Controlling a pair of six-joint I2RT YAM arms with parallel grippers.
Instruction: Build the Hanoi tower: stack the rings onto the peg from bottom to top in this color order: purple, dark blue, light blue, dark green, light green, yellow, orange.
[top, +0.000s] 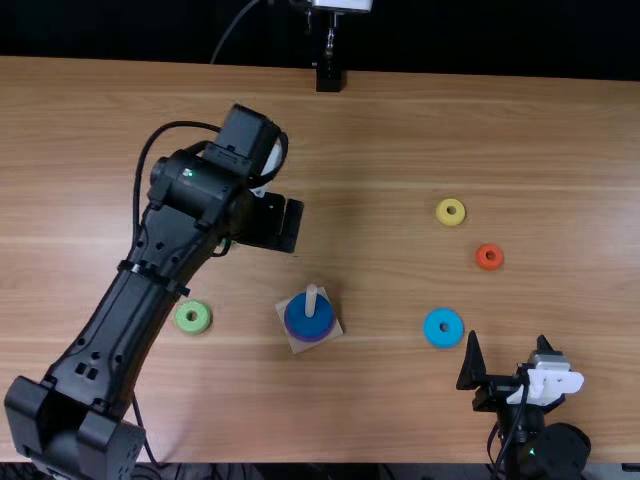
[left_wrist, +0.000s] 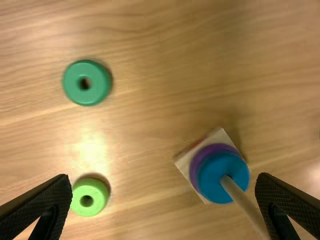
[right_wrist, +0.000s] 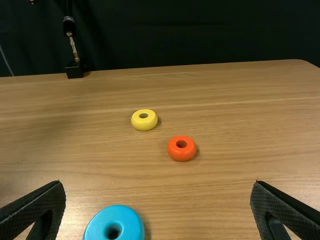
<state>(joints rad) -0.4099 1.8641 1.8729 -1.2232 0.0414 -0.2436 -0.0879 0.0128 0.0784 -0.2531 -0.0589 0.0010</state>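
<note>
Left gripper (left_wrist: 164, 176) gapes empty beyond the peg (top: 311, 296), which bears the purple ring (left_wrist: 206, 152) and dark blue ring (top: 308, 325), leaving the right gripper (top: 508, 343), also open, clear room to fetch the light blue ring (top: 429, 327) lying right of the peg.

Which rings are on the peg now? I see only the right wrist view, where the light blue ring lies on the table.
Observer: The purple ring is at the bottom around the peg, and the dark blue ring is above it.
Operator: Thank you. And the dark green ring, please, where is it lying?
Observer: On the table, apart from the light green ring, as the left wrist view shows.
</note>
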